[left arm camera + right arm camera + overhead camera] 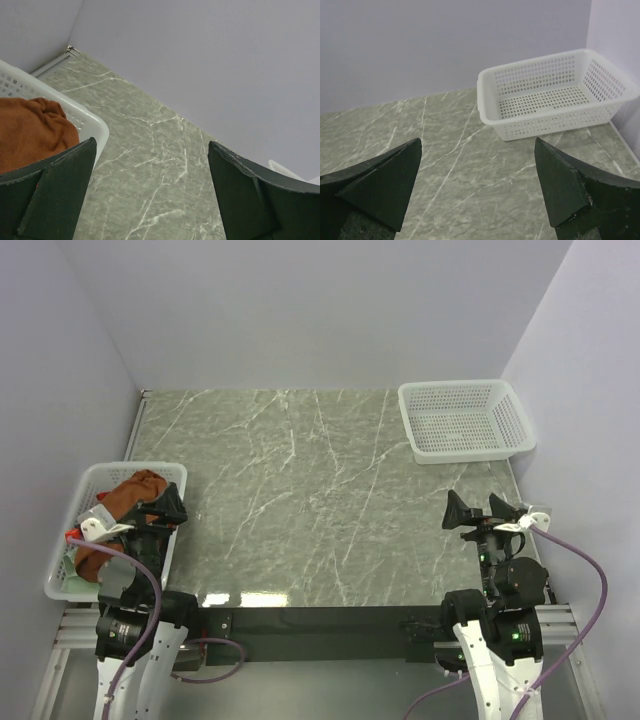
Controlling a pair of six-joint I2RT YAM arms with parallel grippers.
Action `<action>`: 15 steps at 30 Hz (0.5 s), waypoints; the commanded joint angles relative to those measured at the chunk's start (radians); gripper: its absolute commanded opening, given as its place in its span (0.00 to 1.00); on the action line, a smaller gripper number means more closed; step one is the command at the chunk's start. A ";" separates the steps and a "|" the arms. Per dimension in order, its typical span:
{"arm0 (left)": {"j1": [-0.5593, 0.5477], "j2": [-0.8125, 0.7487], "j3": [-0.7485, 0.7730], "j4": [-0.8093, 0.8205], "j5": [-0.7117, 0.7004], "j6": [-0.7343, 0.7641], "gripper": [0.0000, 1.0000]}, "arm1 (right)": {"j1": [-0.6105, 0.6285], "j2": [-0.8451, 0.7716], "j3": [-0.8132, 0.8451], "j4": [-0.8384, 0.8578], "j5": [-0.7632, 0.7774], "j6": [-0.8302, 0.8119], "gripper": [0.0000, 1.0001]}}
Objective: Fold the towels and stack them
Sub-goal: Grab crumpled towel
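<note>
A rust-brown towel [138,490] lies crumpled in the white mesh basket [100,476] at the table's left edge. A bit of pale greenish cloth [66,566] shows at the basket's near end. Bits of red cloth also show in the basket. My left gripper [158,508] hovers over the basket's right rim, open and empty. In the left wrist view the brown towel [30,132] sits left of the open gripper [150,190], behind the basket rim [92,124]. My right gripper [478,510] is open and empty above the table's near right; it also shows in the right wrist view [477,185].
A second white mesh basket [465,420] stands empty at the far right corner, also in the right wrist view [555,95]. The grey marble tabletop [320,490] lies between the baskets. Pale walls close in the back and both sides.
</note>
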 commanded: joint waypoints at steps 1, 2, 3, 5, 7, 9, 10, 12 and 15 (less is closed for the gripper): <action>0.000 -0.146 0.029 -0.010 -0.051 -0.038 0.99 | -0.006 -0.267 0.033 0.013 0.030 0.000 1.00; 0.000 -0.133 0.041 -0.036 -0.066 -0.047 0.99 | -0.006 -0.270 0.029 0.011 0.041 0.003 1.00; 0.000 -0.120 0.051 -0.059 -0.082 -0.076 0.99 | -0.006 -0.274 0.027 0.013 0.067 0.008 1.00; 0.000 -0.061 0.087 -0.137 -0.130 -0.122 0.99 | -0.005 -0.280 0.024 0.010 0.080 0.023 1.00; 0.000 0.027 0.114 -0.187 -0.157 -0.187 0.99 | 0.004 -0.281 0.024 0.008 0.083 0.031 1.00; 0.000 0.098 0.162 -0.271 -0.187 -0.245 0.99 | 0.014 -0.278 0.026 0.005 0.078 0.034 1.00; 0.000 0.170 0.177 -0.299 -0.195 -0.265 0.99 | 0.023 -0.274 0.030 -0.001 0.078 0.040 1.00; 0.002 0.250 0.235 -0.378 -0.224 -0.322 0.99 | 0.032 -0.252 0.038 -0.010 0.077 0.045 1.00; 0.002 0.419 0.343 -0.505 -0.290 -0.438 0.99 | 0.057 -0.203 0.070 -0.035 0.075 0.049 1.00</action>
